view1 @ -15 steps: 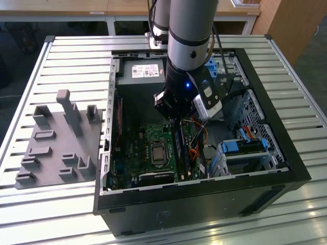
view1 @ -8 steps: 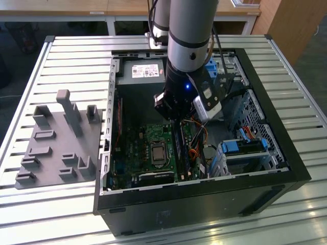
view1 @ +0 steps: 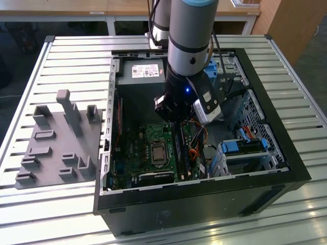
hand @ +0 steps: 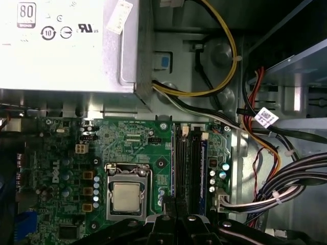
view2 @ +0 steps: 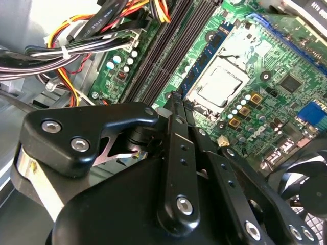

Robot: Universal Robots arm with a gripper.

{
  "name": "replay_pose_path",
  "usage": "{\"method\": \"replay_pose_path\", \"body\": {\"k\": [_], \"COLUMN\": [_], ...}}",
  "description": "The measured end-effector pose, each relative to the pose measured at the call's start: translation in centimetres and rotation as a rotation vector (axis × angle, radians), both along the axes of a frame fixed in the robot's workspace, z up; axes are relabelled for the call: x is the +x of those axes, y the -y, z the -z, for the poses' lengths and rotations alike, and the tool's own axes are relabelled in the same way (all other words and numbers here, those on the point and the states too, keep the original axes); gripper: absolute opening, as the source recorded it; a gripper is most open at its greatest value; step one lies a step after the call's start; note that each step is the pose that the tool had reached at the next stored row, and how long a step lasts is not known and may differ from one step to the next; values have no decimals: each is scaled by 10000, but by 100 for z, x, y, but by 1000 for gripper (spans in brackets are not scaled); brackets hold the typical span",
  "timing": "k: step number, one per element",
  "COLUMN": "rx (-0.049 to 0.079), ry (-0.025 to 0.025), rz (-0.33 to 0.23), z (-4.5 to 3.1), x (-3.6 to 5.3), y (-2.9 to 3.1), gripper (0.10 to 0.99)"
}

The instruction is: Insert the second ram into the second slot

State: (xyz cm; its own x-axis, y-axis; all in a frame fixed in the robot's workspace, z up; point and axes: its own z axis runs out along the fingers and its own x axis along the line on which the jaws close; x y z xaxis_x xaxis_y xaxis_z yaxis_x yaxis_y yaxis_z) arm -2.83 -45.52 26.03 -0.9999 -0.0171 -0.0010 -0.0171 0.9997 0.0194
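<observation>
Second ram (view2: 206,70) stands along the slot row (hand: 189,168), at three o'clock of the processor socket (view1: 157,152) in the exterior view. Your hand (view2: 176,98), clenched, sits just at the stick's end.

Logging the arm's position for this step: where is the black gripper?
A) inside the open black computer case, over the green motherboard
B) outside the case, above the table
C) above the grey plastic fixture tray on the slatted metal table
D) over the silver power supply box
A: in the exterior view the black gripper hangs inside the open black computer case, over the green motherboard at its long dark memory slots, apart from the grey plastic fixture tray.
</observation>
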Motion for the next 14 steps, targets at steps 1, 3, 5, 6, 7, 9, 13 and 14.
{"method": "replay_pose_path", "body": {"k": [1,3,5,6,7,9,13,14], "rx": [1,3,7,11,15,12,12,13], "ry": [0,1,-6,-14,-22,-46,-79,-80], "rz": [-1,1,2,6,12,26,55,59], "z": [4,9,17,24,32,47,86,99], "x": [0,0,3,8,15,30,49,49], "y": [9,39,61,66,67,69,69,69], "gripper": [114,114,114,114,114,114,114,114]}}
